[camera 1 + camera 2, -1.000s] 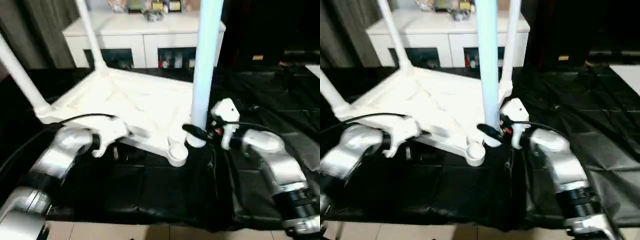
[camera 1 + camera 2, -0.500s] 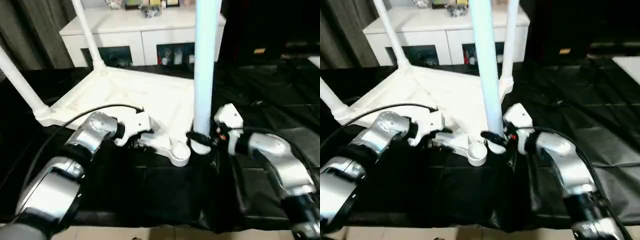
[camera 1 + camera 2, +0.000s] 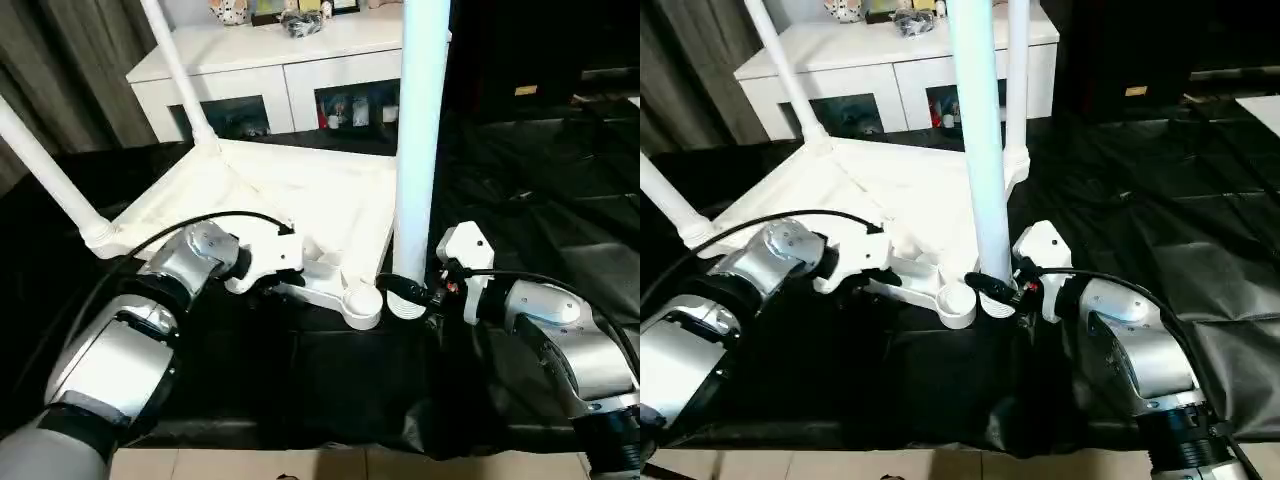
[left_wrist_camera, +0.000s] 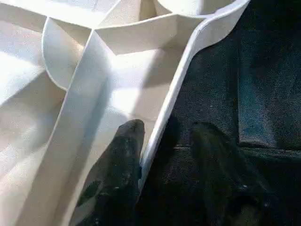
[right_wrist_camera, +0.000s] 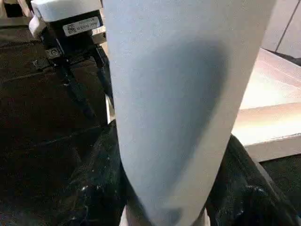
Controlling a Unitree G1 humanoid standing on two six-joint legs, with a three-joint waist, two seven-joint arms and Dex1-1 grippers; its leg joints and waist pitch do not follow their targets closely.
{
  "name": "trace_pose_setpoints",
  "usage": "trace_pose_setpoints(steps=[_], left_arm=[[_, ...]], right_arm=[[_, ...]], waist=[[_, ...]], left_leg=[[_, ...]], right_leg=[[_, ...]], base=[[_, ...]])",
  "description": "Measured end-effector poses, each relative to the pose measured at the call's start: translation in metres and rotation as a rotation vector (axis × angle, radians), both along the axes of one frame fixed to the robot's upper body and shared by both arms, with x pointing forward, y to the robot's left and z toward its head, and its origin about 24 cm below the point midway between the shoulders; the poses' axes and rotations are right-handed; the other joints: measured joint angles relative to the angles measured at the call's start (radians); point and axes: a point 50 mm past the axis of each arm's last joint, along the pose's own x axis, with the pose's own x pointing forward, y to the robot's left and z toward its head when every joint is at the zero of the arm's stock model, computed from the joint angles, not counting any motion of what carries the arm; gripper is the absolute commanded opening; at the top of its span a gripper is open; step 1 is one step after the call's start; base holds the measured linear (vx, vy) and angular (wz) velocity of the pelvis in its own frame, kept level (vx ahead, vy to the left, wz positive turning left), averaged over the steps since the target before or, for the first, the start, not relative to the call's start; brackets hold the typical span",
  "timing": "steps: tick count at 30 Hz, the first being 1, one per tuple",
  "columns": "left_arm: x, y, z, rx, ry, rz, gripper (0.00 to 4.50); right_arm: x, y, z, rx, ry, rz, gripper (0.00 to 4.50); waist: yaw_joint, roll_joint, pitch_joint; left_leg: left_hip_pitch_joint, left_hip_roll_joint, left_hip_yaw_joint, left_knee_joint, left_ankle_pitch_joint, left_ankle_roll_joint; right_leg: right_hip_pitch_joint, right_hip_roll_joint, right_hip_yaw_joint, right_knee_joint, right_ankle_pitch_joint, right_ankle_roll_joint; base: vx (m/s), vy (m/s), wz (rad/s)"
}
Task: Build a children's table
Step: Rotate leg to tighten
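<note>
Black sheeting covers the floor under the upturned tabletop. Nearest, the right gripper clamps a leg upright, just beside the empty corner socket. Left gripper straddles the tabletop's near rim, fingers parted. Beyond, a white cabinet.

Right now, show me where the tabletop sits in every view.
Left eye: the tabletop lies upside down, centre-left, between the arms.
Right eye: the same, centre-left.
Left wrist: its ribbed underside and rim, with the left gripper straddling the rim.
Right wrist: a pale slab past the leg.
Shared landmark: the left gripper at the tabletop's near edge.
</note>
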Motion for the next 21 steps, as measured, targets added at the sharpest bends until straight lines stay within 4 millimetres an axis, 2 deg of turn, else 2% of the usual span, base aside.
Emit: trace_pose_setpoints(steps=[5,8,13,14,16,19,21], left_arm=[[0.001,-0.001,-0.002,0.042,-0.035,-0.005,1.31],[0.001,-0.001,-0.005,0.075,-0.054,-0.004,1.08],[-0.004,0.005,-0.018,0.144,-0.060,0.005,0.68],[-0.006,0.007,-0.022,0.151,-0.052,0.008,0.66],[-0.010,0.012,-0.029,0.157,-0.033,0.027,0.53],[-0.015,0.024,-0.036,0.120,0.019,0.103,0.47],[-0.017,0.029,-0.037,0.075,0.069,0.154,0.46]], right_arm=[[0.000,0.000,0.000,0.000,0.000,-0.001,1.86],[0.000,0.000,0.000,0.000,0.002,-0.003,1.86],[0.000,0.001,0.001,0.001,-0.003,-0.001,1.86],[0.000,0.002,0.001,0.002,-0.003,-0.002,1.86],[0.000,0.003,0.001,0.010,-0.006,-0.011,1.86],[0.002,0.003,0.002,0.023,-0.011,-0.023,1.86],[0.003,0.000,0.006,0.035,-0.023,-0.036,1.86]], waist=[[-0.002,0.001,-0.001],[-0.009,0.003,-0.002],[-0.038,0.010,-0.008],[-0.044,0.009,-0.007],[-0.058,0.012,-0.011],[-0.075,0.006,-0.014],[-0.084,0.002,-0.015]], left_leg=[[0.000,0.000,0.000,0.000,0.000,0.000],[0.000,0.000,0.000,0.000,0.000,0.000],[0.004,0.000,0.000,-0.002,0.000,0.000],[0.005,0.000,0.000,-0.004,0.000,0.000],[0.013,-0.004,0.002,-0.010,0.000,0.000],[0.023,-0.011,0.002,-0.020,0.000,0.000],[0.025,-0.011,0.001,-0.021,-0.001,-0.001]], right_leg=[[0.000,0.000,0.000,-0.001,0.000,0.000],[0.000,0.000,0.000,-0.001,0.000,0.000],[0.004,0.000,0.000,-0.003,0.000,0.000],[0.006,0.000,0.000,-0.005,0.000,0.000],[0.010,-0.002,0.004,-0.007,0.000,0.000],[0.014,-0.011,0.001,-0.006,-0.003,0.005],[0.013,-0.012,0.000,-0.007,-0.006,0.010]], base=[[0.000,0.000,0.00],[0.000,0.000,0.00],[0.000,0.000,0.00],[0.000,0.000,0.00],[0.000,0.000,0.00],[0.000,0.000,0.00],[0.000,0.000,0.00]])
